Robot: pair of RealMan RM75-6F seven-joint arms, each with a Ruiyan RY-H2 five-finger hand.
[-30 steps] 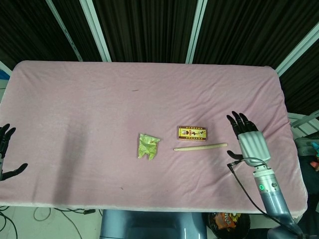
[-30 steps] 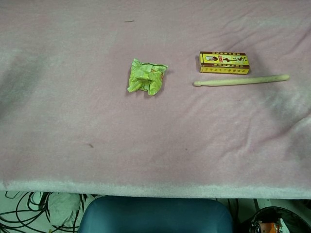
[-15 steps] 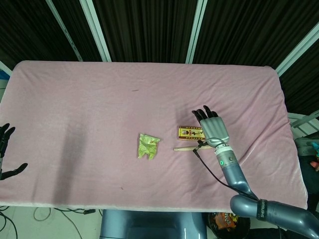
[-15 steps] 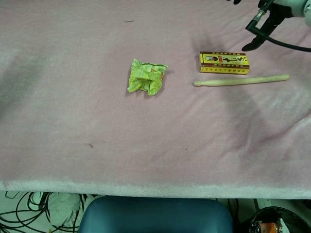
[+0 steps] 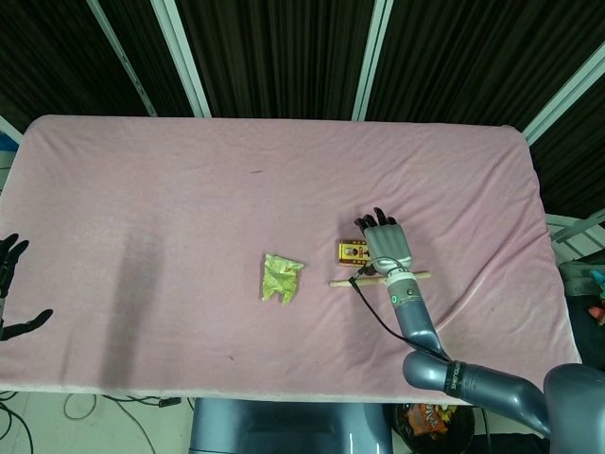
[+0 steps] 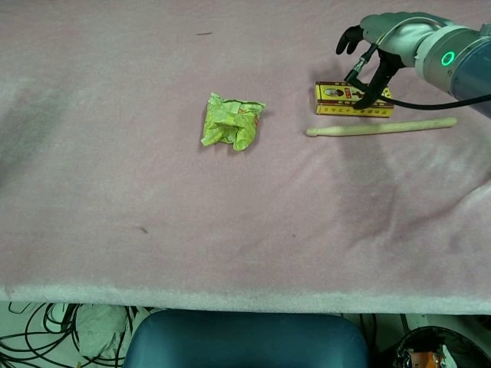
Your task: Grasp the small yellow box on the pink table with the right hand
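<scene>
The small yellow box (image 5: pixel 351 253) (image 6: pixel 335 99) lies flat on the pink table (image 5: pixel 189 189), right of centre. My right hand (image 5: pixel 383 242) (image 6: pixel 387 38) hovers over the box's right half, fingers spread and pointing away from me. In the chest view its thumb reaches down to the box's top face; whether it touches I cannot tell. Nothing is held. My left hand (image 5: pixel 9 284) hangs at the table's far left edge, fingers apart and empty.
A pale wooden stick (image 6: pixel 383 127) (image 5: pixel 421 275) lies just in front of the box, parallel to it, passing under my right wrist. A crumpled green paper wad (image 5: pixel 282 277) (image 6: pixel 230 121) sits to the left of the box.
My right hand has moved left from the table's right side to above the box and dropped lower. The box, stick and left hand have not moved.
</scene>
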